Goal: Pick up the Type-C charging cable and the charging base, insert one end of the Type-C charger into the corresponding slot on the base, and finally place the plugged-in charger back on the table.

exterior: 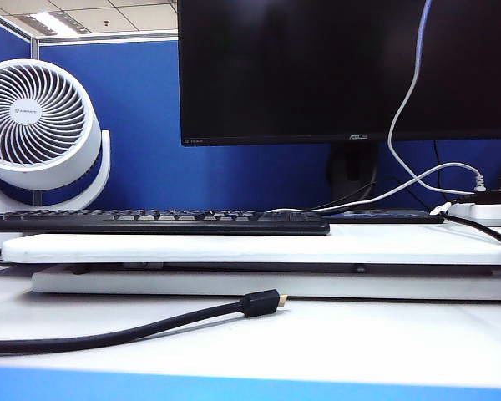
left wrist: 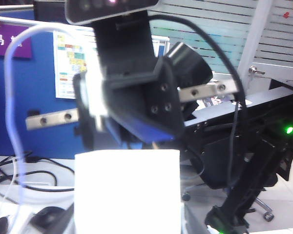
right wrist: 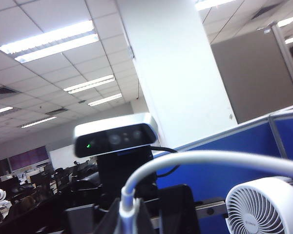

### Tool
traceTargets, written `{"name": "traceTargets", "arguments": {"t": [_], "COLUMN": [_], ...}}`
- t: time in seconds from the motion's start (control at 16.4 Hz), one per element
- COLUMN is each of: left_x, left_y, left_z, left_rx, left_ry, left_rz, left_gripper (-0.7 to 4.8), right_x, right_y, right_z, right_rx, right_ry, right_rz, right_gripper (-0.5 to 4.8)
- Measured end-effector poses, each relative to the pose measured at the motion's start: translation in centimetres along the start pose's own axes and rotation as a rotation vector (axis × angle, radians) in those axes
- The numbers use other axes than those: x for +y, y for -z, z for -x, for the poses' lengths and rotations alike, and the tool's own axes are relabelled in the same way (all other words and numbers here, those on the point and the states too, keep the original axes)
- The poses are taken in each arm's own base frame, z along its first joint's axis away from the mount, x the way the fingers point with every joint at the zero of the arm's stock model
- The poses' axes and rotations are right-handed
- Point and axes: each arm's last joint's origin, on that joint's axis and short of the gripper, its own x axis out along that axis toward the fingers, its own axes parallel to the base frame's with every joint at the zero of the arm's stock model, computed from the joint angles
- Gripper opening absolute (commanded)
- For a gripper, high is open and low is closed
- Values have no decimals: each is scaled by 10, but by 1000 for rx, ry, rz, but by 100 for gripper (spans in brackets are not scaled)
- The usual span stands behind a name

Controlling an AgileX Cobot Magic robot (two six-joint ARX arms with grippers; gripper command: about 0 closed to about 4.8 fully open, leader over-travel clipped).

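Note:
Neither gripper appears in the exterior view, which shows only the table [exterior: 359, 342]. In the left wrist view my left gripper [left wrist: 127, 228] holds the charging base [left wrist: 127, 190], a plain white block that fills the space between the jaws. In the right wrist view my right gripper [right wrist: 128, 223] is shut on the Type-C charging cable [right wrist: 195, 158]. Its white collar stands up between the dark fingers [right wrist: 146, 220] and the thin cord arcs away over the fan. Both arms are raised and face each other. A pale cord, apparently the same cable [left wrist: 10, 102], loops beside the right arm.
On the white riser board [exterior: 234, 247] lies a black keyboard [exterior: 150, 221], with a monitor [exterior: 342, 67] behind it. A white fan [exterior: 37, 125] stands at the back left. A thick black gold-tipped cable [exterior: 150, 324] crosses the front. A power strip [exterior: 484, 213] sits at the far right.

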Motion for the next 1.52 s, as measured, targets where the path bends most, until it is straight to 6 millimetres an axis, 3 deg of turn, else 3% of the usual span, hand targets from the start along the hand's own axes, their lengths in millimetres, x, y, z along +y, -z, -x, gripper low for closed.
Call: {"name": "traceTargets", "arguments": {"t": [0.18,1.52], "left_x": [0,-1], "left_y": [0,-3], "left_z": [1,1], "left_rx": [1,-11], "left_ry": [21,38], "left_rz": [143,146], "left_gripper": [111,111], "right_x": [2,-2], "right_y": [1,0], "right_z": [1,3], "right_rx": [69,75], "right_ry": [-48,-16], "right_rz": [2,-14], "right_gripper": [-6,-6]}}
